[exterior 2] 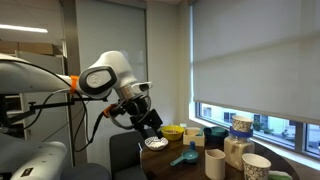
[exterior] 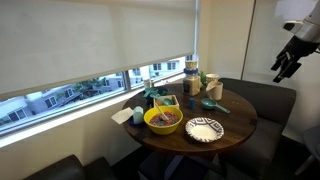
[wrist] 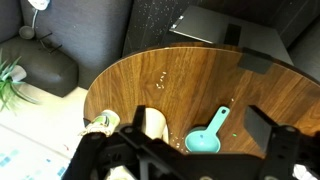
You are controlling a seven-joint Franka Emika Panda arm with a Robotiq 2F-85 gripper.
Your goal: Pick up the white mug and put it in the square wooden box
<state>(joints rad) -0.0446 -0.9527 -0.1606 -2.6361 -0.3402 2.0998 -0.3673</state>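
Note:
The white mug (wrist: pixel 152 122) is a small cream cylinder standing on the round wooden table (wrist: pixel 180 75), just left of a teal scoop (wrist: pixel 207 135). It also shows in both exterior views (exterior 2: pixel 213 163) (exterior: pixel 211 88). My gripper (wrist: pixel 200 128) is open and empty, its dark fingers framing the scoop, with the mug by the left finger. In both exterior views the gripper (exterior: pixel 285 65) (exterior 2: pixel 150 120) hangs in the air, near the edge of the table. The square wooden box (exterior: pixel 166 101), behind the yellow bowl, is small and unclear.
On the table stand a yellow bowl (exterior: pixel 163 120), a patterned plate (exterior: pixel 204 129), a beige-filled jar with a blue lid (exterior: pixel 191 70) and another pale cup (exterior 2: pixel 255 166). A dark sofa (exterior: pixel 265 100) curves round the table. A window runs along the far side.

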